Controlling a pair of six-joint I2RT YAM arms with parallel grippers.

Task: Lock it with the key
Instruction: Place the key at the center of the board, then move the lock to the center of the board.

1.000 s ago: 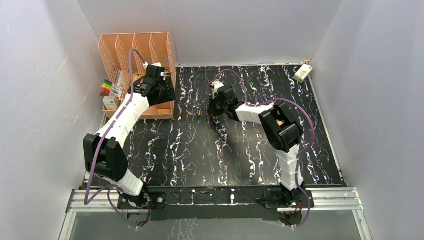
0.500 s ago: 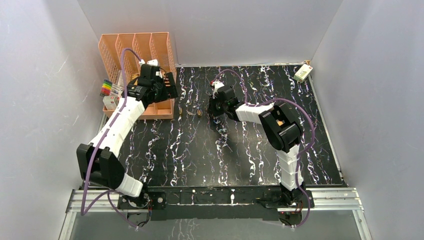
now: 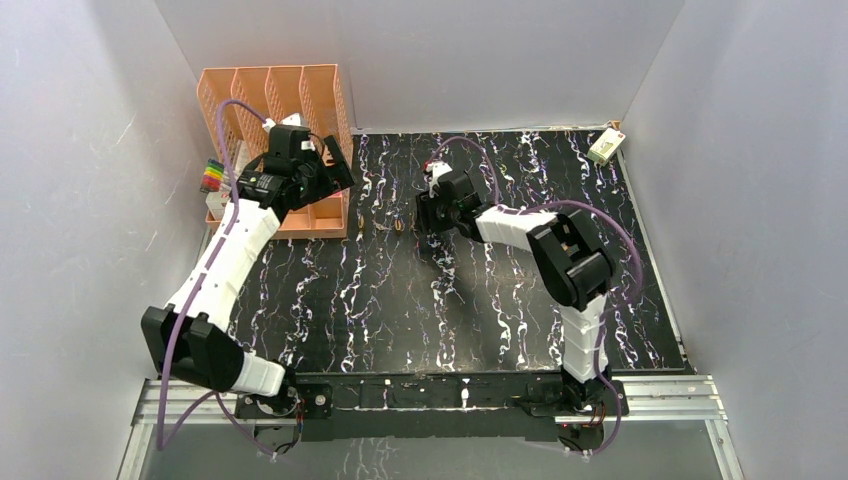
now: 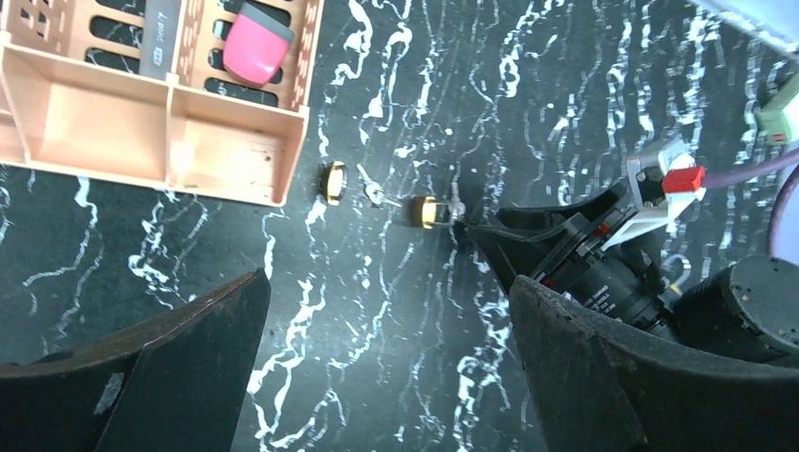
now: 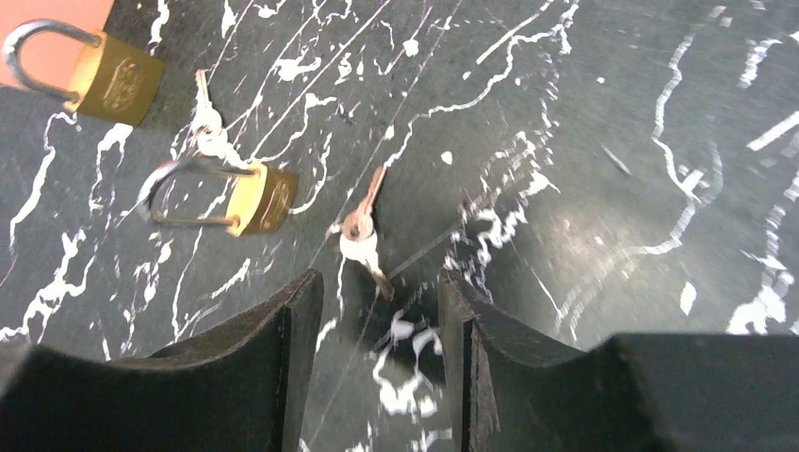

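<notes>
Right wrist view: the right gripper [image 5: 377, 281] stands apart, a key [image 5: 361, 237] lying loose at frame centre just ahead, a padlock [image 5: 254, 200] left of it. The left gripper [image 4: 386, 281] gapes wide.

The left arm [image 3: 225, 262] and right arm [image 3: 580, 335] are white shell links joined by chunky black joint housings, each trailed by a looping purple cable [image 4: 754, 169]. The left hand [image 4: 386, 282] and right hand [image 5: 382, 282] carry broad, matte black wedge-shaped fingers [image 4: 141, 377]. A small red block [image 4: 685, 179] sits on a white bracket [image 4: 650, 202] at the right wrist.
</notes>
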